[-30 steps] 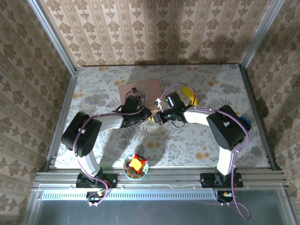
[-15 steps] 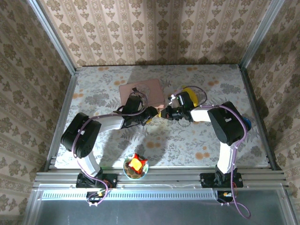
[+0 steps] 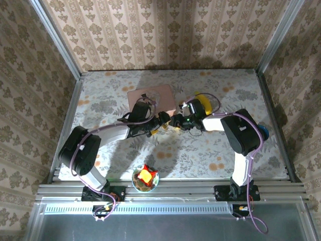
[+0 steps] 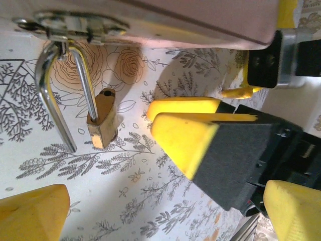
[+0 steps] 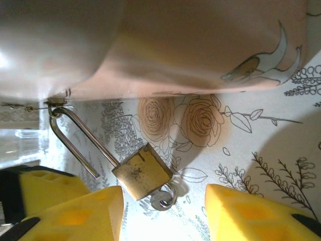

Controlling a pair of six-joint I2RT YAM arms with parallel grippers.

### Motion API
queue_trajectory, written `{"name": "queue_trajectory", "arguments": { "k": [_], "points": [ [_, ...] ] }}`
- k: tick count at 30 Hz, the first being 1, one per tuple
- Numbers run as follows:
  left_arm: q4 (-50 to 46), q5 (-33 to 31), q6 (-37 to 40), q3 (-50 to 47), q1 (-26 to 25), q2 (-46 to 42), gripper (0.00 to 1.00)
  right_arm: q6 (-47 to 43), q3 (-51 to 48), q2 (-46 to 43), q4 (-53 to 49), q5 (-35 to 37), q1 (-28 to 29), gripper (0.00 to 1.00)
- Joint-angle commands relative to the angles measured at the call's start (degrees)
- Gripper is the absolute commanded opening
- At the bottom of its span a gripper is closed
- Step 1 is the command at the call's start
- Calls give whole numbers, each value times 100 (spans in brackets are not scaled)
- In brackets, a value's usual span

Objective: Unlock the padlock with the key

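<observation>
Looking at the padlock point(image 5: 143, 171): the brass body lies tilted on the bench point(image 3: 200, 145), just beside the near edge of the pink box point(image 5: 200, 50). The shackle point(image 4: 86, 83) is threaded through the box's hasp point(image 4: 70, 25). One leg sits in the body, the other leg's end is free and clear of it, so the shackle reads as popped. Key point(image 5: 163, 197): head and small ring show at the body's bottom end, touching it; can't tell how deep the blade goes. Right hand point(image 5: 168, 216) is spread, with a yellow fingertip on either side of the key end and a gap on both sides, touching neither padlock nor key. Left hand point(image 4: 160, 216) is spread wide too, its tips at the bottom corners of its wrist view, with bare bench between them and the padlock near but apart from both. The right hand's yellow-and-black fingers cross the left wrist view just right of the padlock, no contact. From the top, both hands meet nose to nose at the box's near-right corner; the padlock is too small there to read. A yellow object point(image 3: 204, 100) sits right of the box, partly behind the right arm. A bowl point(image 3: 133, 178) holding something red and yellow sits at the near edge between the arm bases.
</observation>
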Motion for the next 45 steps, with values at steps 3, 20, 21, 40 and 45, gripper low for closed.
{"name": "queue_trajectory", "arguments": {
  "k": [3,20,21,40,45],
  "points": [
    [-636,-396,499,223,115,-700,100,-756,102,-584,-904,868,219,49],
    [-2693,-2771,2411,536,1388,-1904,100,-1695,692,-937,-2151,2291,872,47],
    [-2670,-2781,2460,510,1494,-1889,100,-1709,722,-911,-2162,2292,889,47],
    [-1768,-2039,2774,696,1713,-587,88,-1825,1690,-111,-2514,2635,873,52],
    [-1663,-1994,2743,724,1482,-412,87,-1897,1900,82,-2548,2641,747,54]
  ]
}}
